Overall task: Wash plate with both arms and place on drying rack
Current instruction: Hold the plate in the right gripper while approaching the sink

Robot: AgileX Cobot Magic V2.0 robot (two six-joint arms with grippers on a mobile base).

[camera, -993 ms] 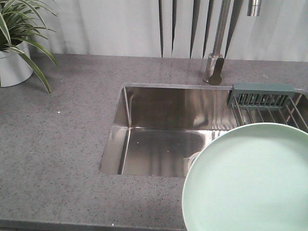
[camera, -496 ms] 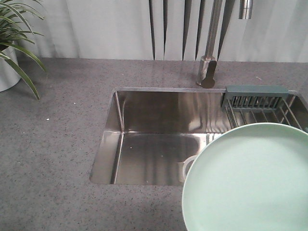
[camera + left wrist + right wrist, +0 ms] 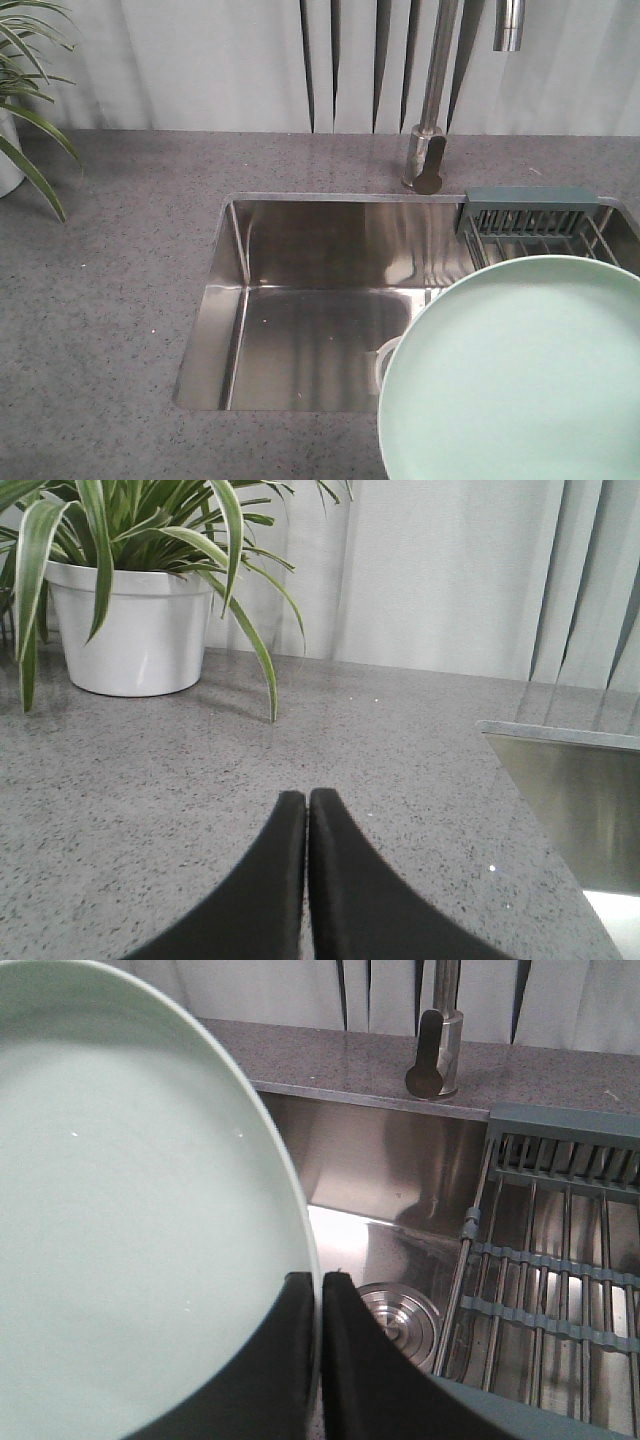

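Note:
The pale mint-green plate (image 3: 520, 375) fills the lower right of the front view, held up over the sink's near right corner. In the right wrist view the plate (image 3: 130, 1220) covers the left half, and my right gripper (image 3: 321, 1282) is shut on its rim, one black finger on each side. The drying rack (image 3: 560, 1250) of steel rods with grey-teal ends spans the right part of the basin; its caddy (image 3: 530, 208) sits at the back. My left gripper (image 3: 306, 798) is shut with nothing in it, low over the grey counter left of the sink.
The steel sink (image 3: 320, 300) has a round drain (image 3: 400, 1312) below the plate's edge. A tap (image 3: 428, 150) stands behind the basin. A white potted plant (image 3: 135, 620) stands on the grey counter (image 3: 400, 750) at the back left.
The view has shifted: sink, tap and plant slid left and down in the frame. The plate keeps its place at the lower right, still held.

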